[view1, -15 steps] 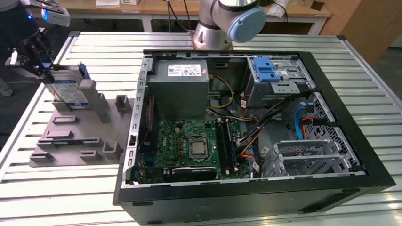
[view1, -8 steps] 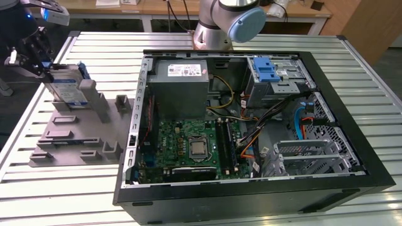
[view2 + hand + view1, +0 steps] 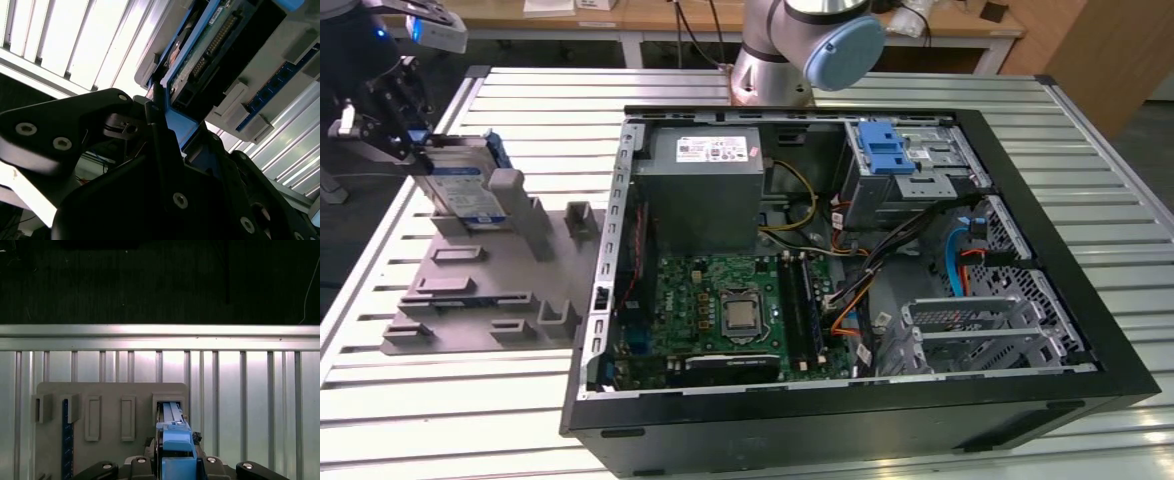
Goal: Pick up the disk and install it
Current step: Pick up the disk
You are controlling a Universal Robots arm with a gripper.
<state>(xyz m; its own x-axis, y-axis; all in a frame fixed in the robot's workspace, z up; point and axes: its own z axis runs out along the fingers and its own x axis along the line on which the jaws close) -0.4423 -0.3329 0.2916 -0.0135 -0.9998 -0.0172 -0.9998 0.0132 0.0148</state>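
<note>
The disk [image 3: 467,185] is being kept upright on edge in the grey fixture [image 3: 480,290] at the exterior view's left, well apart from the open computer case [image 3: 854,250]. Its blue frame edge is apparently being pinched by the gripper [image 3: 416,150] jaws, with the long axis running straight out from them.

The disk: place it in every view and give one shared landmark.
Exterior view: the disk stands on edge at the exterior view's left.
First wrist view: edge-on, blue frame toward the camera.
Second wrist view: connector side showing.
Shared landmark: the grey holder it stands in.
</note>
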